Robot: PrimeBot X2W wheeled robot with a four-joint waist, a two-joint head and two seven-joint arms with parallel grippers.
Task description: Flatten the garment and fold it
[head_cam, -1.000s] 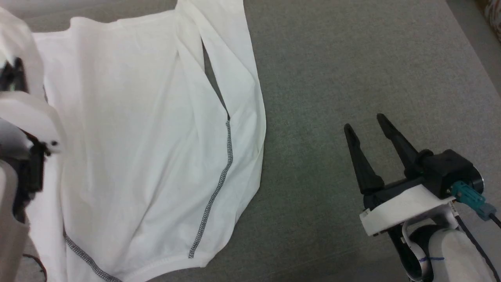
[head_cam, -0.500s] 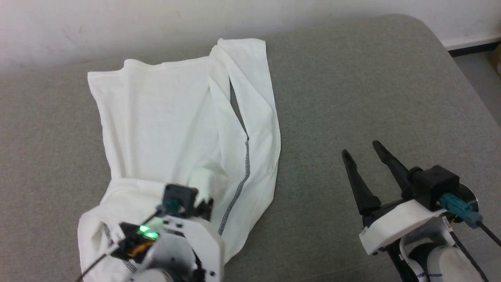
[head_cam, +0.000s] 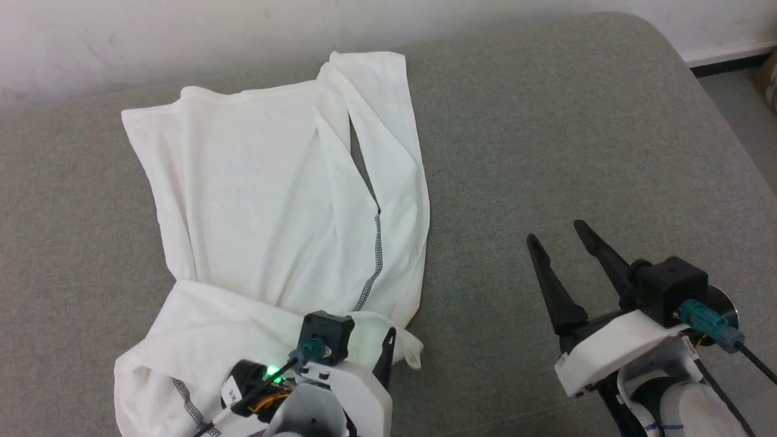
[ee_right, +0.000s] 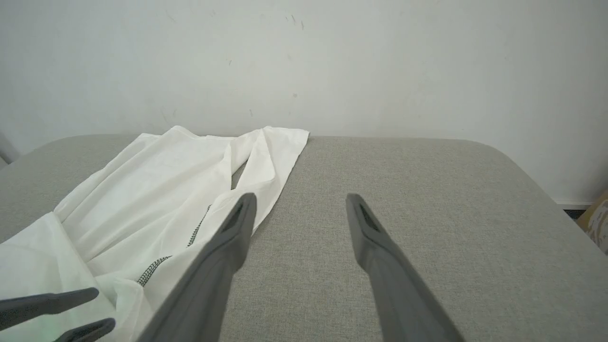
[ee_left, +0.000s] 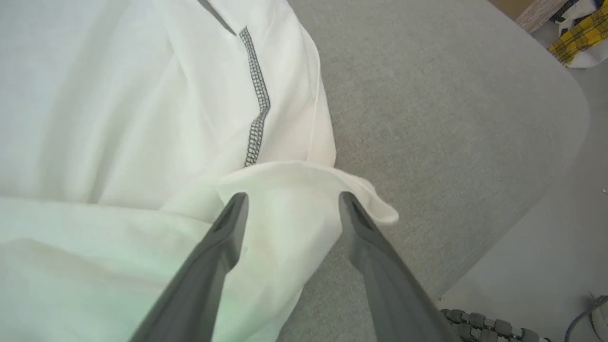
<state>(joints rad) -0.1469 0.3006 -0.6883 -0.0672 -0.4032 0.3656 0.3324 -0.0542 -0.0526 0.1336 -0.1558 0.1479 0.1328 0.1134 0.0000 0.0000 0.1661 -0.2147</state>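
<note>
Between spread jaws of left gripper [ee_left: 292, 197]: folded-over hem of white shirt [head_cam: 261, 182]. Thin, limp, light; probably best pinched at doubled edge. Right gripper [head_cam: 556, 230] jaws spread, empty.

One garment [head_cam: 255, 200], spread ahead of the left gripper [ee_left: 293, 197], with two dark stitched seam lines [head_cam: 375, 255] counted on it. Two grippers, the left and the right gripper [head_cam: 556, 231], two long fingers [ee_right: 237, 228] apiece, four in all. One grey padded surface [head_cam: 546, 121] beneath both claws, one pale wall [head_cam: 182, 36] beyond the fingertips.
</note>
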